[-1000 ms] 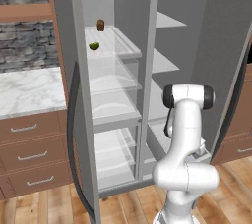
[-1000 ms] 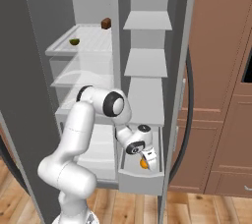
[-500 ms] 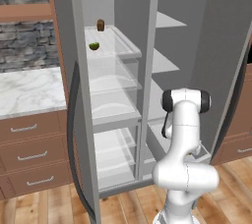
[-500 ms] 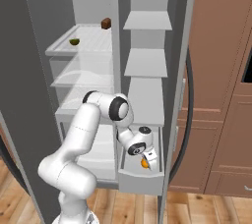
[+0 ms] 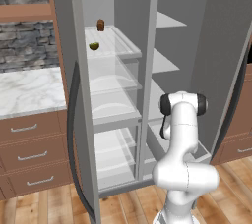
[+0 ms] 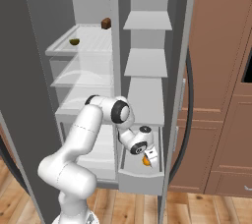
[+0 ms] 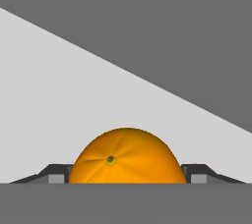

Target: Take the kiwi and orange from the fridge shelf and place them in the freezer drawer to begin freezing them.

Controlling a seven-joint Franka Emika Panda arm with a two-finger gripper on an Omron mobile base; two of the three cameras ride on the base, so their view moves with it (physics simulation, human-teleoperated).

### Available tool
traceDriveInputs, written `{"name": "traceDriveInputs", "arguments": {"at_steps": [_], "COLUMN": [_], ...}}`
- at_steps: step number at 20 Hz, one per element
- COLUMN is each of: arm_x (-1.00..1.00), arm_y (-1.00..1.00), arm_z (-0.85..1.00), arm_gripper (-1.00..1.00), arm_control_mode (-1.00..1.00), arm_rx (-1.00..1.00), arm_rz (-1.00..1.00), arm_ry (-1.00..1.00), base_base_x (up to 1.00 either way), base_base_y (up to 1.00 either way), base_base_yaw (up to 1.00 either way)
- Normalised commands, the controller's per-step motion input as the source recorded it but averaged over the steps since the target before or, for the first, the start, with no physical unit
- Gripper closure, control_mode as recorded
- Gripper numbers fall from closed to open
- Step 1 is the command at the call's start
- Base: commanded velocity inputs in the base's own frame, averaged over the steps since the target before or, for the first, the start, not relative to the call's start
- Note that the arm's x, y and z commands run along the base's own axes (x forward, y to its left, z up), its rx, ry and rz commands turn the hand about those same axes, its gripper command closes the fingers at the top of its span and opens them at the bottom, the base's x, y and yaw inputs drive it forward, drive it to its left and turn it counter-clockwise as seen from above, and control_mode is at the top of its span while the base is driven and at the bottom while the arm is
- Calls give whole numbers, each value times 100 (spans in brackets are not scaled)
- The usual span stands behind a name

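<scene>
The gripper [image 6: 148,159] is lowered inside the freezer drawer [image 6: 140,182], its 2 fingers closed against either side of the orange [image 7: 127,156], which sits between them at the tips and above the drawer's pale floor. In the right base view the orange [image 6: 146,160] shows just under the hand, within the drawer walls. The kiwi [image 5: 94,46] lies far above the gripper and off to the side on the top fridge shelf [image 5: 120,46], near a small brown item [image 5: 101,25].
</scene>
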Motion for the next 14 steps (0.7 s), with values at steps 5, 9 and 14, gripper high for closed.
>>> {"name": "traceDriveInputs", "arguments": {"at_steps": [5, 9, 14], "arm_x": [0, 0, -17], "arm_y": [2, 13, 26], "arm_z": [20, 60, 83], "arm_gripper": [-100, -100, -100], "arm_control_mode": [-100, -100, -100], "arm_rx": [0, 0, 0], "arm_rz": [-2, -4, -3], "arm_ry": [0, 0, -4], "base_base_x": [0, 0, 0], "base_base_y": [0, 0, 0], "base_base_yaw": [0, 0, 0]}}
